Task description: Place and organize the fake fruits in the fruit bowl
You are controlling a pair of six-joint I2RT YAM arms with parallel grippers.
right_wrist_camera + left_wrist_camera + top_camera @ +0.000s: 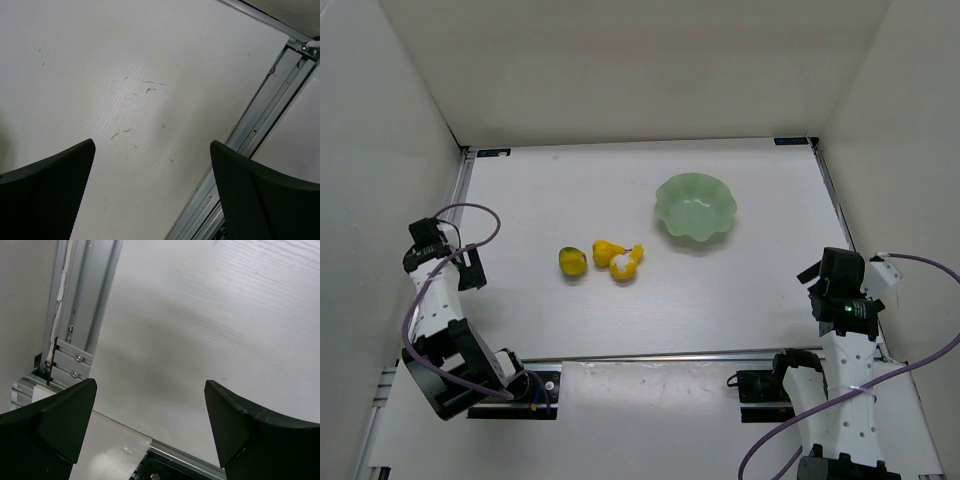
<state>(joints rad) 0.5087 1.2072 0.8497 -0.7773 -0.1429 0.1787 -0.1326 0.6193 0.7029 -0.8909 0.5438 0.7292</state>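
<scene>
Three fake fruits lie together mid-table in the top view: a yellow-green rounded one [572, 261], a yellow pear-like one [607, 251], and a yellow-orange one with a white patch [624, 266]. The mint-green fruit bowl [695, 208] with a wavy rim stands empty to their right and farther back. My left gripper [470, 268] hangs open and empty at the far left, well away from the fruits. My right gripper [817, 284] is open and empty at the right, nearer than the bowl. Neither wrist view shows a fruit or the bowl, only bare table between the fingers.
White walls close in the table on the left, back and right. An aluminium rail [80, 315] runs along the left edge, another along the right edge [260, 125]. A metal rail [650, 357] crosses the near edge between the arm bases.
</scene>
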